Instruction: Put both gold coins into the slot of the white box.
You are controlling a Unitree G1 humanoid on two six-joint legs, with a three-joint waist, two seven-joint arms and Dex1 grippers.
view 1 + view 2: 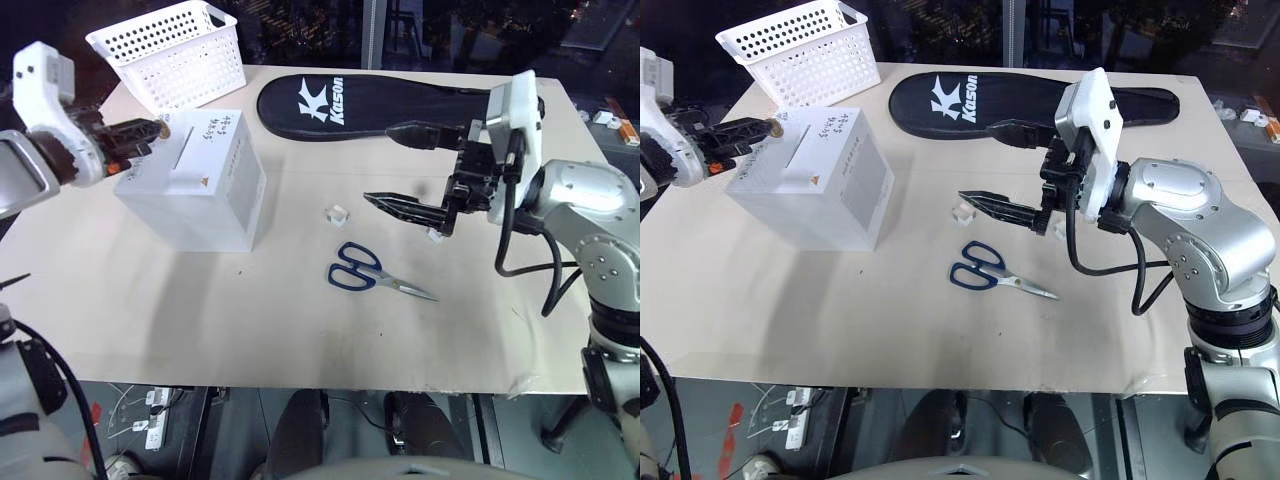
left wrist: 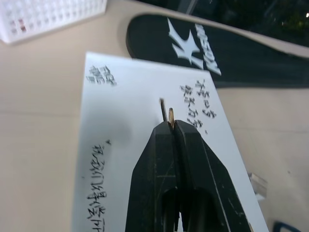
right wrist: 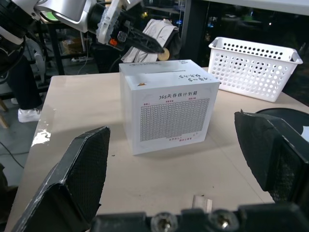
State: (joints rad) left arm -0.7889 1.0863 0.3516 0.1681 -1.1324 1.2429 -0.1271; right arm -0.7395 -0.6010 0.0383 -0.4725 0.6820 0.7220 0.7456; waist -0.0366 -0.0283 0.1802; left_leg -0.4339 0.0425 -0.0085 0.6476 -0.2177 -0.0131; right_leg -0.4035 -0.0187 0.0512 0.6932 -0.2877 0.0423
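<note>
The white box (image 1: 215, 195) stands on the left of the table, with the slot (image 1: 185, 155) a thin dark slit in its top among black printed characters. My left gripper (image 1: 152, 129) reaches over the box's far left top edge and is shut on a gold coin (image 2: 170, 117), which pokes out from between its fingertips close to one end of the slot (image 2: 164, 108). The coin (image 3: 165, 53) hangs just above the box top. My right gripper (image 1: 378, 163) hovers above the middle of the table, open and empty, pointing toward the box.
Blue-handled scissors (image 1: 360, 270) lie mid-table. Two small pale pieces (image 1: 337, 212) (image 1: 436, 235) rest near and under the right gripper; I see no gold on them. A white perforated basket (image 1: 175, 50) sits behind the box, a black racket case (image 1: 370, 105) at the back.
</note>
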